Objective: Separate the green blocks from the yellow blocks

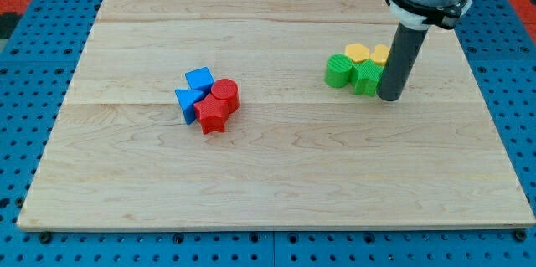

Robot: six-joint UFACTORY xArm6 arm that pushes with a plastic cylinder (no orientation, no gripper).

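Green blocks sit on the far right part of the wooden board (276, 175), packed together with the yellow ones in one small cluster. We see a rounded green block (338, 72) at the left of the cluster and a second green block (366, 77) just right of it; its shape is a star. Behind them, on the far side, a yellow hexagon-like block (358, 52) touches both, and another yellow block (381, 54) lies to its right, partly hidden by our rod. All four have ribbed, matte plastic faces.

Our rod has no jaws; it is a plain dark cylinder, and our tip (390, 98) rests on the board just right of the second green block, touching it or nearly so.

Well apart, toward the left of the board's middle, a second cluster stands: a blue cube (199, 79), a blue triangular block (187, 101), a red cylinder (224, 94) and a red star (212, 116), all pressed together.

The board is pale wood with visible planks and grain. Around it lies a blue perforated base (33, 66).
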